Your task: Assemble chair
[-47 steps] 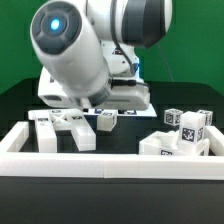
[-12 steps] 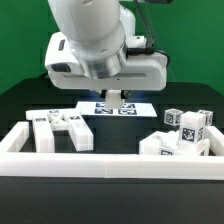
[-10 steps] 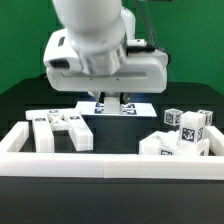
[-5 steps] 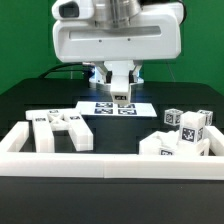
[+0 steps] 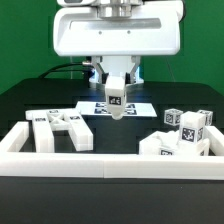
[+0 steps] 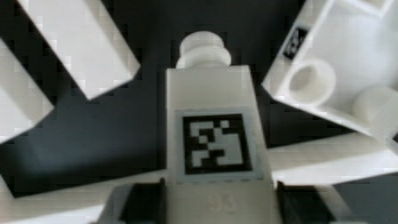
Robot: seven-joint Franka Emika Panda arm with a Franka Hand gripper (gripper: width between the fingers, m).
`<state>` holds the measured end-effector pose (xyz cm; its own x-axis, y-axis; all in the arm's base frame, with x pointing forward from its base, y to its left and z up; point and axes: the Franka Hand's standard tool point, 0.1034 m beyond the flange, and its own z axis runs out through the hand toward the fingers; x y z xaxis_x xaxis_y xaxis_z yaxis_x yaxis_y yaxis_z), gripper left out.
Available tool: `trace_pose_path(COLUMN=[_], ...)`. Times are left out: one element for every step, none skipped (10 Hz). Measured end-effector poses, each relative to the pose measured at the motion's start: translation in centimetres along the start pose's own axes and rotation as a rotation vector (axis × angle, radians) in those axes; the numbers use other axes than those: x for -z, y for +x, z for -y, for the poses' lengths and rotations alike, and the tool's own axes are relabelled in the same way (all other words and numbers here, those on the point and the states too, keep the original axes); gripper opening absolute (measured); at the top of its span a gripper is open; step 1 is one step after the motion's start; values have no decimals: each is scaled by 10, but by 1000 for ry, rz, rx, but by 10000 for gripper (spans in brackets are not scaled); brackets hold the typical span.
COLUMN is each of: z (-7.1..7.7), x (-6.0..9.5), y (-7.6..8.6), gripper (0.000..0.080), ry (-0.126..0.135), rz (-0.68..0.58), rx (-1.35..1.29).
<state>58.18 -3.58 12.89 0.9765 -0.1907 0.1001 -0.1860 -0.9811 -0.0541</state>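
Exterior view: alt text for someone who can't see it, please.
The tool holds a small tagged white chair part upright in front of the marker board. A parts pile lies at the exterior view's left, another pile at its right, behind a white border rail.

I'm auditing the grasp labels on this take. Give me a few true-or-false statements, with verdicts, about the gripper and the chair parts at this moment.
1. The gripper is shut on a tagged white chair part. True.
2. That chair part lies in the left pile of parts. False: it is in the gripper, and in the exterior view it shows in front of the marker board.
3. Loose tagged parts lie at both sides of the exterior view, with a right pile as well. True.
4. The chair part's far end is plain and flat. False: the wrist view shows a round peg sticking out of it.
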Motion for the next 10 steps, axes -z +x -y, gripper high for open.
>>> trace_pose_path(z=[3,2,1,1,2,9,17,24,30,29], x=[4,2,1,0,0,0,1,4,4,4], y=[5,4,3,3,3,2,4,7,10,10], gripper=[291,291,291,291,291,291,291,291,291,291], ry=[4,2,1,1,2,4,8,12,10,10], rz=[2,2,4,4,5,4,0,-9,-38,-35], rx=[2,1,1,1,0,-15,-13,-16,-18,-18])
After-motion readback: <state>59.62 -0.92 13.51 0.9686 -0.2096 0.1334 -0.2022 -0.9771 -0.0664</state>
